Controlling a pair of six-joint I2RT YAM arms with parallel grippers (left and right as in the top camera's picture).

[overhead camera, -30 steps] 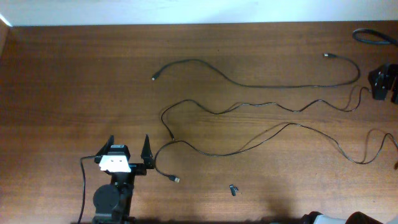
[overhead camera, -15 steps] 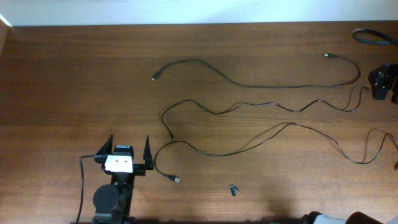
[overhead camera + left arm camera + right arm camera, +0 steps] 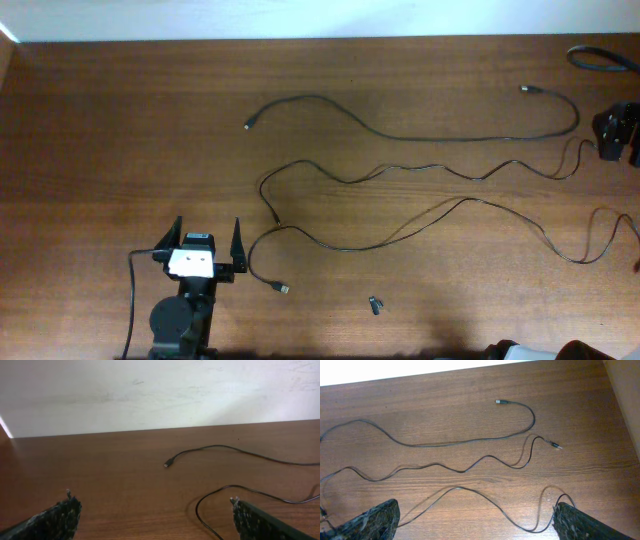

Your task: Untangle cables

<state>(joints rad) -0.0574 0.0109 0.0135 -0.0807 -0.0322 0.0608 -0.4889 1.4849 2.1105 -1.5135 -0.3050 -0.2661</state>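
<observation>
Three thin black cables lie spread out across a wooden table, seen from above, as two robot arms hover with nothing in their grasp. The left gripper, near the table's front edge, has its fingers spread wide; they hold nothing, and its wrist camera shows two cables on the wood beyond them. The near cable curls just beside that gripper's right finger, though contact cannot be judged, and ends in a small plug a little way off. The middle cable runs in long waves from a bend ahead of the left gripper toward the right side. The far cable arcs from a plug at centre-left, sweeps right and hooks back to a second plug near the back edge. The right gripper, seen best in its own wrist view, is likewise spread wide and empty, with all three cords lying on the wood beyond its fingers. A small dark stub rests alone near the front edge.
</observation>
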